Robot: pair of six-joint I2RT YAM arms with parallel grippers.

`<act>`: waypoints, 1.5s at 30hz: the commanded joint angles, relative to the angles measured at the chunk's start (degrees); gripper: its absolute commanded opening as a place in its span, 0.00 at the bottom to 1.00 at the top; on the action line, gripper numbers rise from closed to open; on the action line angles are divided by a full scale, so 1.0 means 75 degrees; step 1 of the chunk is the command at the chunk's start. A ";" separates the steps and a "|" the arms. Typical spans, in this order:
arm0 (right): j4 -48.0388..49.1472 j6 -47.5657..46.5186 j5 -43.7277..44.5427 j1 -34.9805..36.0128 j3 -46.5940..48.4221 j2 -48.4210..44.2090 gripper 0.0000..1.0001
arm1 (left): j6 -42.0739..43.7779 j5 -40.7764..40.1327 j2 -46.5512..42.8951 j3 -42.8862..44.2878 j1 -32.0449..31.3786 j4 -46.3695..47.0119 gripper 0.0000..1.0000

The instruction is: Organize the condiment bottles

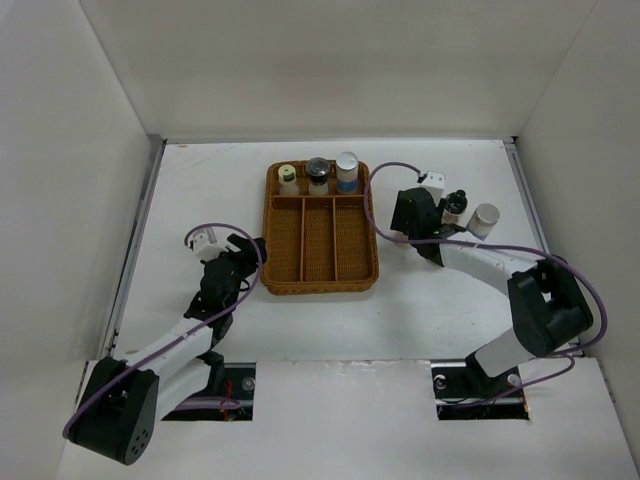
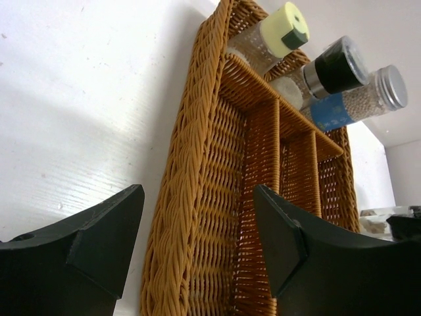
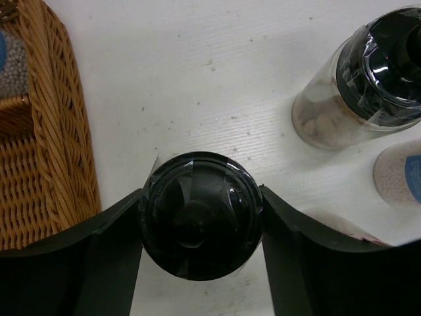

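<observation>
- You can read no text, brand, number or sign anywhere.
- The silver-lidded jar point(image 2: 358, 102) has a blue label, its print too small for you.

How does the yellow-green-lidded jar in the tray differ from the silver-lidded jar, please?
The yellow-green-lidded jar has a pale matte lid, the silver-lidded jar a metallic one. The silver-lidded jar carries a blue label; the yellow-green-lidded jar shows none. Both stand in the wicker tray's back compartment.
</observation>
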 commanded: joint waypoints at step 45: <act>0.0203 -0.0972 -0.0656 0.3340 0.6770 0.4600 0.80 | -0.0705 0.0104 -0.0775 -0.0347 0.0796 -0.0157 0.65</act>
